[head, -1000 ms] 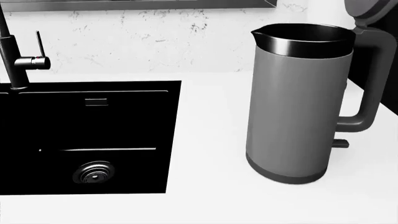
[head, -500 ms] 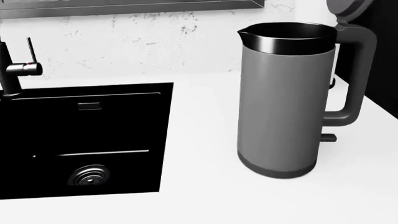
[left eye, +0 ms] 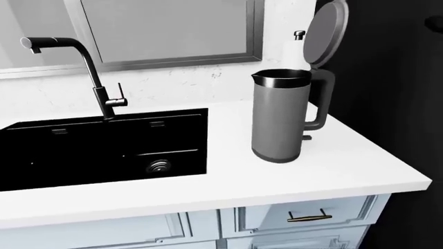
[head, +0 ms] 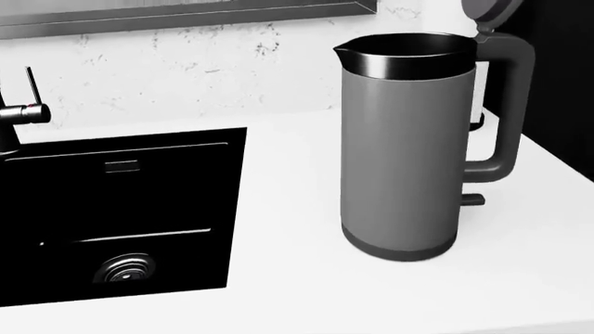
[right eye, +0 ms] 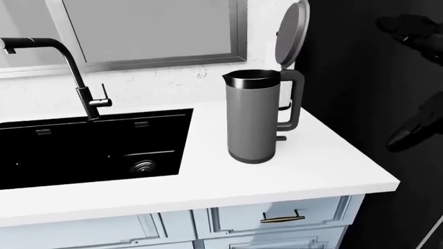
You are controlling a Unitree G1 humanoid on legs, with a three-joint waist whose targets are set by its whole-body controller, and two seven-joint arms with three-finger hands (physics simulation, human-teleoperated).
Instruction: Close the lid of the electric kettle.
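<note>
The grey electric kettle (left eye: pixel 277 119) stands upright on the white counter (left eye: pixel 346 166), to the right of the sink. Its round lid (left eye: pixel 325 33) is swung up and stands open above the handle, and the black rim of the mouth is uncovered. The head view shows the kettle (head: pixel 399 146) close up, with only the lid's lower edge (head: pixel 487 10) at the top. My right hand (right eye: pixel 415 83) shows as dark fingers (right eye: pixel 415 31) against the dark wall at the right edge of the right-eye view. They are spread and hold nothing, well right of the kettle. My left hand is not in view.
A black sink (left eye: pixel 104 124) is set into the counter at the left, with a black faucet (left eye: pixel 90 67) behind it. A framed window (left eye: pixel 173 59) sits above. A dark wall (left eye: pixel 388 78) stands to the kettle's right. Pale cabinet drawers (left eye: pixel 309 217) lie below the counter edge.
The whole head view has shifted, so the camera moved: the kettle and sink now sit further left in the picture. The kettle's lid stays open.
</note>
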